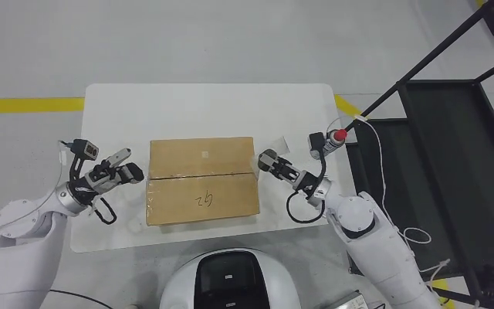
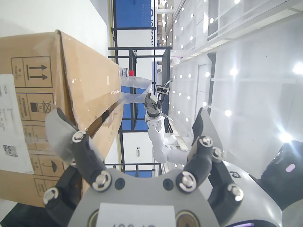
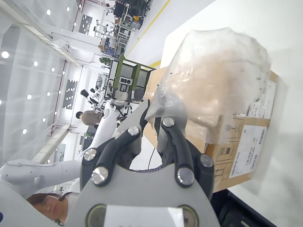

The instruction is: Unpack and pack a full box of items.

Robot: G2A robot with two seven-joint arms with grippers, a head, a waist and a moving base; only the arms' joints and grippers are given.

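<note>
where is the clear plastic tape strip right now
In the left wrist view, the clear plastic tape strip stretches from the top seam of the brown cardboard box to the right gripper, which pinches it off the box's right end.

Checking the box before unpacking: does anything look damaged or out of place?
Yes. Clear tape is peeled off the right end of the box and bunched in the shut jaws of the right gripper. The top flaps also gape slightly along the seam.
</note>
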